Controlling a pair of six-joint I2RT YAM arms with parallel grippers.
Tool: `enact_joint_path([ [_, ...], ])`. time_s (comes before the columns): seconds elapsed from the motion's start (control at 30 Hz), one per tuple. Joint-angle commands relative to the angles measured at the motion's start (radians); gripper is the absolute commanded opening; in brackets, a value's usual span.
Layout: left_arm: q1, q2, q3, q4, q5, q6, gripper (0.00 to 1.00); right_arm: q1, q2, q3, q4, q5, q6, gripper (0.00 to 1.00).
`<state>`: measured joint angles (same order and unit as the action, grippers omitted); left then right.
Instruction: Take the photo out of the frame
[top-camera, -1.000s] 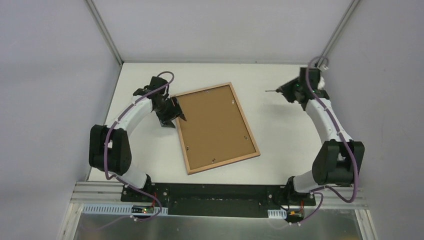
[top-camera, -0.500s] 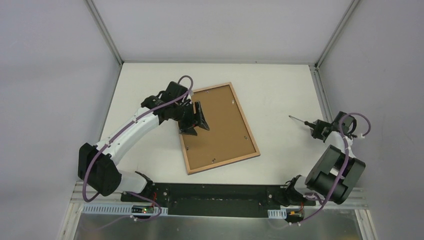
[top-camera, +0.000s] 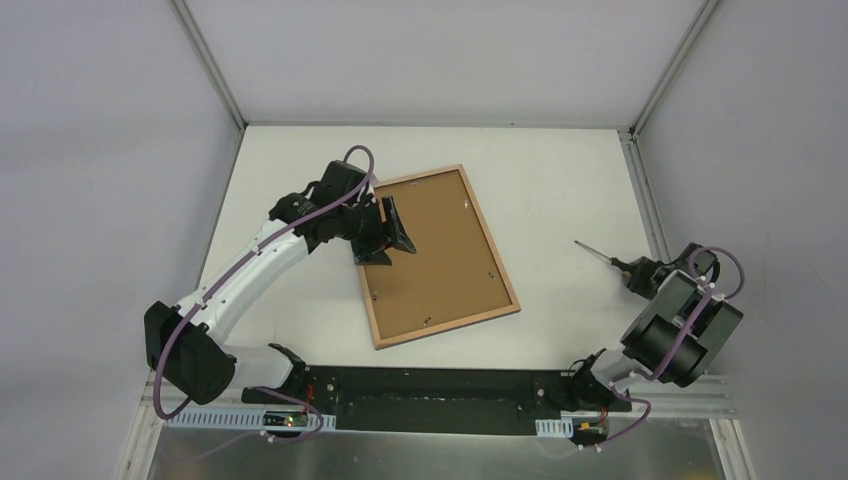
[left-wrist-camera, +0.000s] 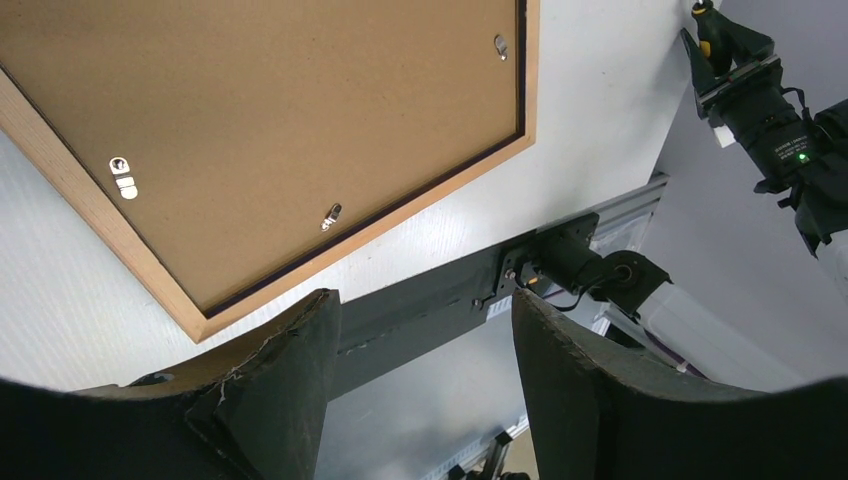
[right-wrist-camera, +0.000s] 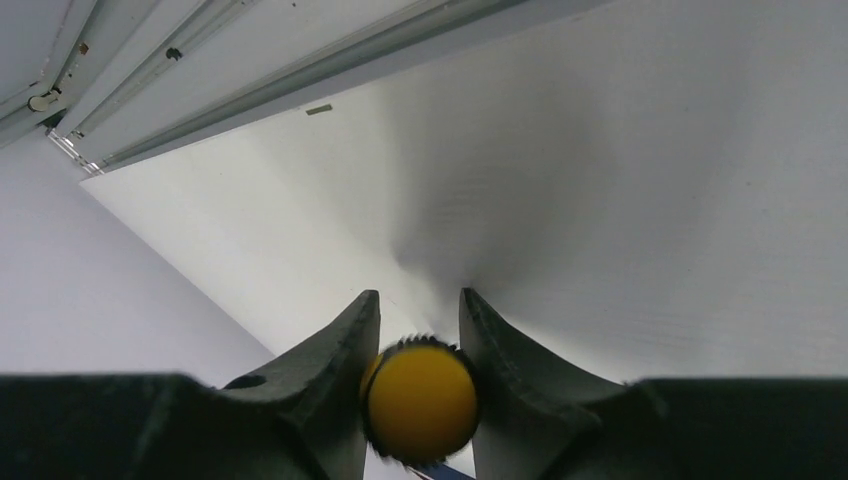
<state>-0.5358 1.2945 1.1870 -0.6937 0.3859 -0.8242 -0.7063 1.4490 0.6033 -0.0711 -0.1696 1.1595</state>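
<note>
1. Top view: the frame (top-camera: 491, 238) lies face-down near the middle of the table (top-camera: 560, 180), its brown back panel (top-camera: 430, 250) upward. That is probably so the back can be worked open. The photo shows nowhere. I judge it is under the panel, inside the frame.
2. The left gripper (top-camera: 388, 242) hangs over the frame's left long edge with its jaws released and nothing between them. It looks placed to steady that edge or to work on the panel. The right gripper (top-camera: 640, 270) is well apart at the table's right side. It holds a screwdriver (top-camera: 595, 253) whose thin shaft points toward the frame, likely for the fastenings.
3. Left wrist view: from above, the panel's fastenings are only specks. Here they show as small metal turn clips (left-wrist-camera: 331, 215) along the inner edge, lying over the panel, clear of the rim, so it looks unlocked. The view also shows the gap between the two dark fingers (left-wrist-camera: 300, 340) and the frame's near corner below them, not touched. The other arm and its tool appear at the upper right.
4. Right wrist view: the jaws are clenched on the screwdriver's round yellow handle end, which fills the space between them. The top view is too small to confirm that grip. Only bare table and the enclosure's rail lie beyond. The frame is out of this view, so the tool is not yet aimed at any clip.
</note>
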Motion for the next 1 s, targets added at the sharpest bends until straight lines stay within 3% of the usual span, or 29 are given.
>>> enact_joint_path([
  [0.0, 0.000, -0.023, 0.041, -0.007, -0.023, -0.021, 0.64, -0.017, 0.061, 0.017, -0.107, 0.064, -0.051, 0.41],
  [0.2, 0.000, -0.001, 0.065, -0.007, -0.022, -0.018, 0.64, -0.018, 0.120, 0.114, -0.266, 0.096, -0.118, 0.55],
  [0.47, 0.000, 0.046, 0.090, -0.007, -0.010, -0.004, 0.64, -0.008, 0.175, 0.184, -0.344, 0.096, -0.190, 0.62],
  [0.57, 0.000, 0.060, 0.099, -0.007, 0.000, 0.006, 0.65, 0.011, 0.159, 0.190, -0.333, 0.109, -0.237, 0.68],
  [0.73, 0.003, 0.064, 0.109, -0.008, 0.001, 0.033, 0.67, 0.117, 0.130, 0.300, -0.398, 0.215, -0.386, 0.89],
  [0.97, 0.010, 0.037, 0.068, -0.013, -0.008, 0.049, 0.72, 0.196, 0.009, 0.386, -0.550, 0.348, -0.433, 0.99],
])
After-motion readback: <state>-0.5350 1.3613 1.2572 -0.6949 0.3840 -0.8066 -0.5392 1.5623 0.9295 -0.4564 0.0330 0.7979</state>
